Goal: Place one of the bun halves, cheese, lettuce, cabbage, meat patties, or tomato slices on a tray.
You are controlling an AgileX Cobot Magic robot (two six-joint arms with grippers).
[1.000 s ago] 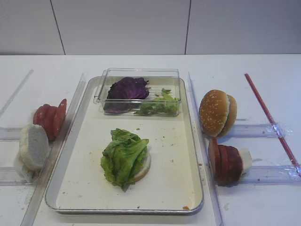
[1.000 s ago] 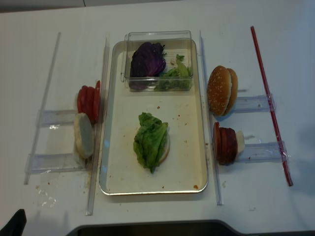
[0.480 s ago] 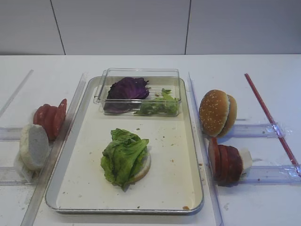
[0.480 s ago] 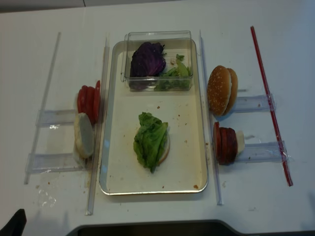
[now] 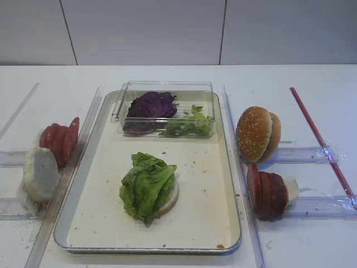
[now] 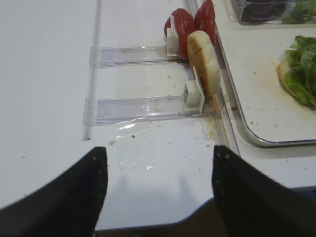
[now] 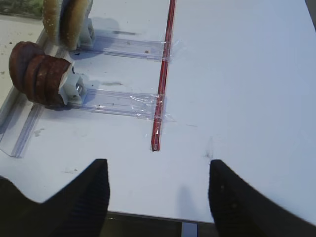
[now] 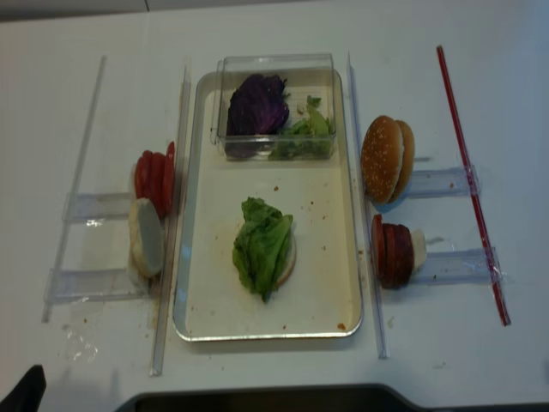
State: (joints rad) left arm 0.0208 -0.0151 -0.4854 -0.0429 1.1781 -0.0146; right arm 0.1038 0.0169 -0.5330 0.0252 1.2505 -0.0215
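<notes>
The right pincer stands wide and holds nothing, hanging over bare desk by the near edge. At its 11 o'clock the meat patties stand on edge against a white stop on a clear rail, likely so that one disc can be pinched by its faces. A red strip runs toward 12 o'clock just beside the rail ends.

The left pincer is likewise spread and empty. At its 1 o'clock an upright bun half and the tomato slices lean in the same kind of rails.

In the overhead view the tray lies between the two racks. The lettuce already rests on a bun half at its centre, and the cabbage sits in a clear box at 12 o'clock. Open base lies toward 6 and 3 o'clock; the raised rim and the long clear guides beside it must be cleared on any carry inward.
</notes>
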